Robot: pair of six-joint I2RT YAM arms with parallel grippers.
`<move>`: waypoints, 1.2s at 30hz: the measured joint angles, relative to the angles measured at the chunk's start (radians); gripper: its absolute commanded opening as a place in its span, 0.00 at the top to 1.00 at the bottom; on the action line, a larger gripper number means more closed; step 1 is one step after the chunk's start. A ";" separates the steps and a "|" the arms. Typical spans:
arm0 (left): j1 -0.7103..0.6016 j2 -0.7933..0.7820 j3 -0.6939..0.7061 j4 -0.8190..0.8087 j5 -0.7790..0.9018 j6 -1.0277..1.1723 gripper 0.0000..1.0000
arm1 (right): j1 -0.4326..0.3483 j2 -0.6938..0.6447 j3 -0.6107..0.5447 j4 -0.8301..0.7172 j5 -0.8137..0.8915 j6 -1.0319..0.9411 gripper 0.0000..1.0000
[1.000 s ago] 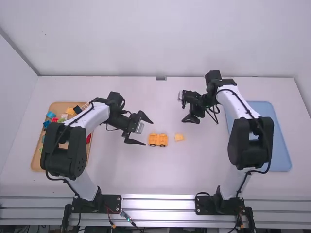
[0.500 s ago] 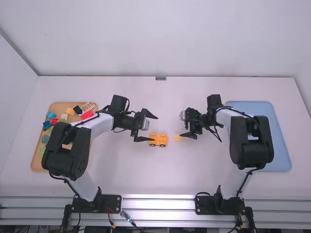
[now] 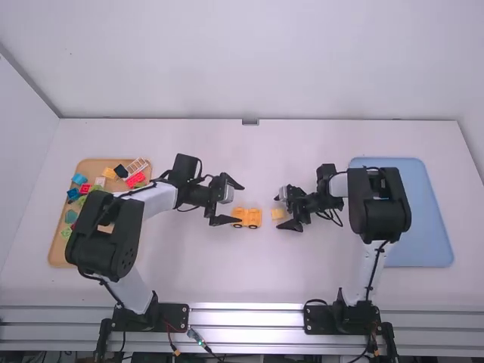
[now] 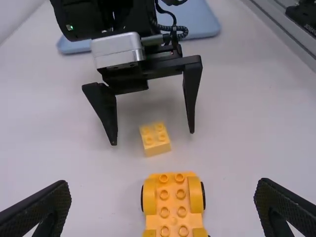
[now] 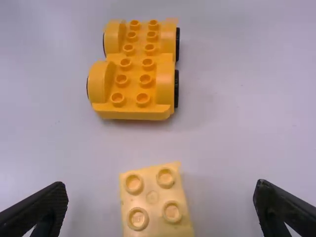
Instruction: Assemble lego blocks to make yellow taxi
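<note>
Yellow plastic car base with black wheels sits studs up on the white table; a small, paler yellow four-stud brick lies near one end, apart from it. The right gripper has its fingers spread around that brick, touching neither side. At the base's other end, the left gripper also holds its fingers wide. Farther out are a tan tray of coloured blocks on the left and a blue tray on the right.

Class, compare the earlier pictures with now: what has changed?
The right end effector moved away from the high camera, its open fingers now either side of the small yellow block, ungripped. The left end effector edged right. Block and wheeled yellow base stayed put.
</note>
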 measured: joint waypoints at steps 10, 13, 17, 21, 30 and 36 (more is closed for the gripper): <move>-0.001 0.000 0.000 0.002 0.000 -0.040 0.01 | -0.011 0.006 0.003 0.045 -0.011 -0.028 0.23; -0.001 0.000 0.000 0.002 0.000 -0.044 0.01 | -0.011 0.006 0.003 0.043 -0.008 -0.028 0.30; -0.002 0.000 0.000 0.002 0.000 -0.046 0.01 | -0.011 0.006 0.003 0.037 0.002 -0.026 0.37; -0.002 0.000 0.000 0.001 0.000 -0.045 0.01 | -0.011 0.006 0.003 0.034 0.012 -0.026 0.41; -0.007 0.000 0.000 0.001 0.000 -0.047 0.01 | -0.005 0.006 -0.005 0.042 0.037 -0.005 0.66; -0.007 0.000 0.000 -0.005 0.000 -0.049 0.01 | -0.008 0.006 -0.006 0.033 0.025 -0.004 0.91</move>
